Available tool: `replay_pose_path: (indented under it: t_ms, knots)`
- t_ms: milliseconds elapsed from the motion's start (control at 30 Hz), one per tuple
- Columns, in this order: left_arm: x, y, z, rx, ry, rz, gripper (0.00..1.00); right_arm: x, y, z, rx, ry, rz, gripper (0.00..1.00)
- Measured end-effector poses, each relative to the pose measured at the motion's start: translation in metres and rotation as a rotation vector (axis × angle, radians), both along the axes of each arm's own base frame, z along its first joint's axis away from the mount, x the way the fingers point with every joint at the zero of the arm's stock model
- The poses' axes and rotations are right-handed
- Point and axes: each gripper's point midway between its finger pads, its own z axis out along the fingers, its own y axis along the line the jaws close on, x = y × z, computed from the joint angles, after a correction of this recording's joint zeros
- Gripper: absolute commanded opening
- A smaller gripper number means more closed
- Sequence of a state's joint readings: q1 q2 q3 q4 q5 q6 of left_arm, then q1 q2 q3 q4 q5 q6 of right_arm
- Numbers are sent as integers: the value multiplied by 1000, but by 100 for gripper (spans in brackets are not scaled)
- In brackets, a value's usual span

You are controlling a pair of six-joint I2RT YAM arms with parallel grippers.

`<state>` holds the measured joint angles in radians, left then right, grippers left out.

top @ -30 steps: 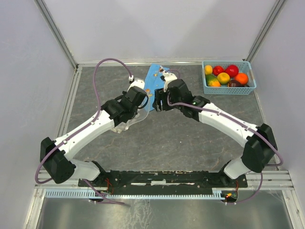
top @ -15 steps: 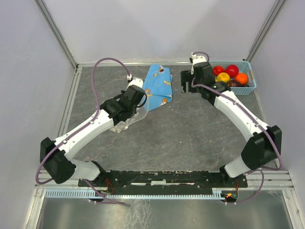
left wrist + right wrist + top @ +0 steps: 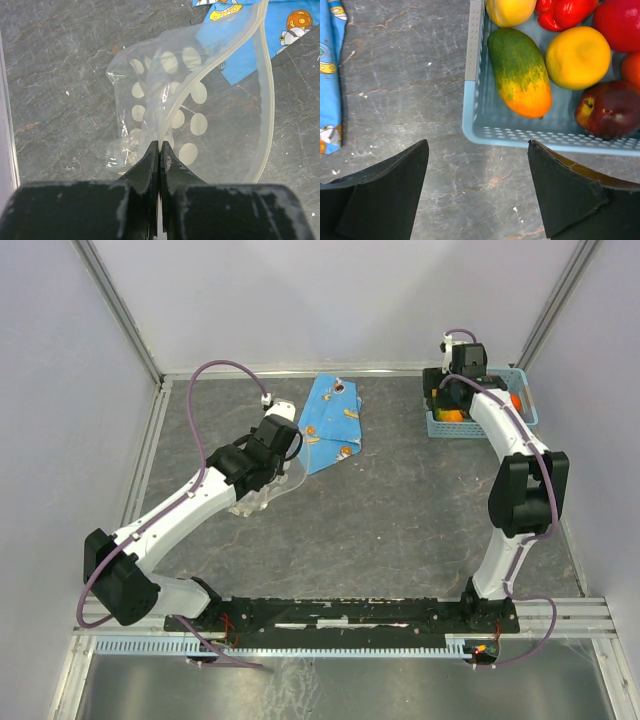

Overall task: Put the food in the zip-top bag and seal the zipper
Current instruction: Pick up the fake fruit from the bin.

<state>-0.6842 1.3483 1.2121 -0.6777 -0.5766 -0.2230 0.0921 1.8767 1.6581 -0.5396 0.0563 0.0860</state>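
The clear polka-dot zip-top bag (image 3: 170, 100) lies on the grey table, its mouth gaping open and its whitish zipper (image 3: 270, 100) curving along the right edge. My left gripper (image 3: 159, 146) is shut on the bag's near mouth edge; it also shows in the top view (image 3: 290, 462), with the bag (image 3: 268, 492) under it. The food lies in the light-blue basket (image 3: 472, 55): a green-orange fruit (image 3: 520, 70), a yellow one (image 3: 577, 57), red ones (image 3: 565, 10) and a dark red one (image 3: 607, 110). My right gripper (image 3: 477, 142) is open and empty, above the basket's left front corner (image 3: 437, 425).
A flat blue wrapper with orange prints (image 3: 333, 420) lies at the back centre, just past the bag; its edge shows in the right wrist view (image 3: 330, 75). The basket stands in the back right corner next to the wall frame (image 3: 548, 310).
My right arm has swung from beside the bag and wrapper to the back right, over the basket's left end. The left arm has stayed on the bag.
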Motion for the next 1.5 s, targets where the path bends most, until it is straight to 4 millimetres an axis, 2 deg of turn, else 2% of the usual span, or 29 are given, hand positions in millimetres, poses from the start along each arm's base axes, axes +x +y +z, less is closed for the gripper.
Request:
replay_pose_path:
  t_ms: [133, 367, 600, 933, 1100, 1233, 1500]
  knots:
    - [-1, -2, -1, -11, 9, -11, 3, 13, -14, -17, -4, 36, 42, 88]
    - [-2, -5, -3, -24, 21, -25, 3, 43, -38, -36, 13, 53, 84, 78]
    - [-2, -6, -4, -33, 29, -31, 3, 53, -56, -68, 65, 100, 88, 79]
    - [-1, -7, -7, -31, 37, -34, 3, 64, -53, -116, 82, 167, 137, 88]
    - [-1, -8, -11, -25, 48, -36, 3, 66, -49, -133, 86, 191, 174, 88]
    - [-1, -10, -14, -29, 58, -44, 3, 68, -47, -136, 92, 191, 199, 83]
    - [-1, -11, -16, -27, 66, -47, 3, 68, -44, -136, 96, 190, 225, 58]
